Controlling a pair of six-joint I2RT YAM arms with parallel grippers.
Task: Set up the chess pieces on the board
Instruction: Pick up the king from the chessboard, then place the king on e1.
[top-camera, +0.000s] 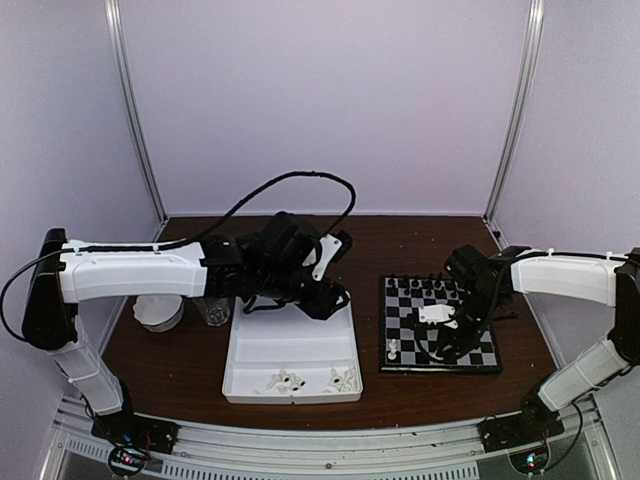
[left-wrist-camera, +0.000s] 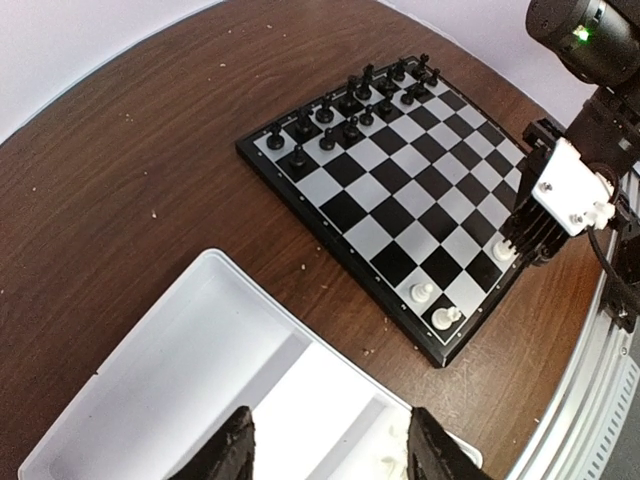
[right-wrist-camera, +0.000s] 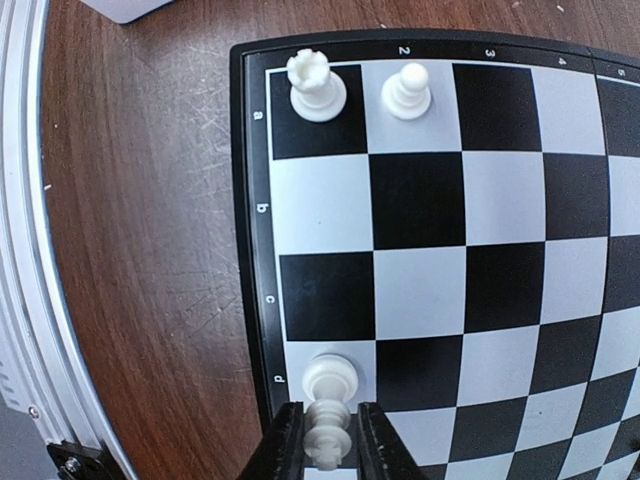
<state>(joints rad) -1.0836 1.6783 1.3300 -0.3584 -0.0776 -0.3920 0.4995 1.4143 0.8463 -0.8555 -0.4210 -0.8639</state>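
The board (top-camera: 437, 330) lies at the right, with black chess pieces (left-wrist-camera: 350, 100) lined along its far rows. A white rook (right-wrist-camera: 316, 85) and a white pawn (right-wrist-camera: 407, 92) stand at its near left corner. My right gripper (right-wrist-camera: 328, 440) is shut on a white chess piece (right-wrist-camera: 330, 385) whose base sits on the edge square marked d. It also shows in the left wrist view (left-wrist-camera: 520, 245). My left gripper (left-wrist-camera: 330, 455) is open and empty, above the white tray (left-wrist-camera: 150, 380). More white pieces (top-camera: 287, 380) lie in the tray's near compartment.
The three-compartment tray (top-camera: 233, 350) sits left of the board. A white round lid (top-camera: 160, 312) and a clear cup (top-camera: 213, 310) stand left of the tray. A metal rail (right-wrist-camera: 20, 250) runs along the table's near edge.
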